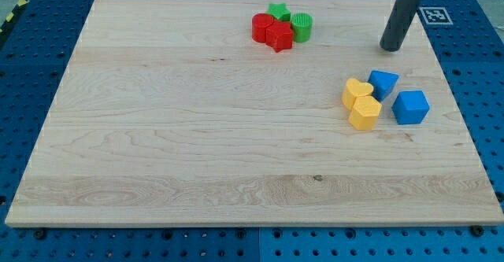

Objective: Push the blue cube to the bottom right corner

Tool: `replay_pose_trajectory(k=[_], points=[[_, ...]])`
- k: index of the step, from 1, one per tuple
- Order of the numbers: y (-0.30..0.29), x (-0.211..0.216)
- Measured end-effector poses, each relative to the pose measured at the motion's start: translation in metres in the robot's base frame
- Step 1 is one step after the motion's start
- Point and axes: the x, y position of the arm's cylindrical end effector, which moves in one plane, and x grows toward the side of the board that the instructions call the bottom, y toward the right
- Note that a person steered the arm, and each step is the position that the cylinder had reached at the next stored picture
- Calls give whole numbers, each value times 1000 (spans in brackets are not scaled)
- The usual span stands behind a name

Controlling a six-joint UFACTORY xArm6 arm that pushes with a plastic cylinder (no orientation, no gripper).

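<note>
Pale wood tabletop (197, 136), grain running left to right, set on a blue pegboard (31, 49) that shows on all sides.

My tip (390, 49) rests on the wood near the view's top right, well apart from every block. No fingers on this rig, only the straight dark rod, so nothing spread or pinching to report.

Blue cube (411, 107) sits at the view's right, about mid-height, near the right edge but not at it. Bare wood lies below it all the way down to the bottom right corner, and to its right a narrow strip before the edge. My tip is above the cube and slightly to its left.

Second blue block (383, 83), angular, exact shape unclear, lies just up-left of the cube, a small gap between them. It touches or nearly touches the upper yellow block (357, 93); cannot tell which. Lower yellow block (365, 112) presses against the upper one. A gap separates it from the cube.

Top centre cluster, near the top edge: red cylinder (261, 27), red block (279, 36), green star (277, 11), green cylinder (302, 27), all packed together.

Left half and bottom band of the wood hold nothing.
</note>
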Motion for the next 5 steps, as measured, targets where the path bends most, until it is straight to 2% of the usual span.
replay_pose_trajectory(k=[2, 3, 4, 5], points=[[-10, 66], [-13, 82], [-2, 126], [26, 145]])
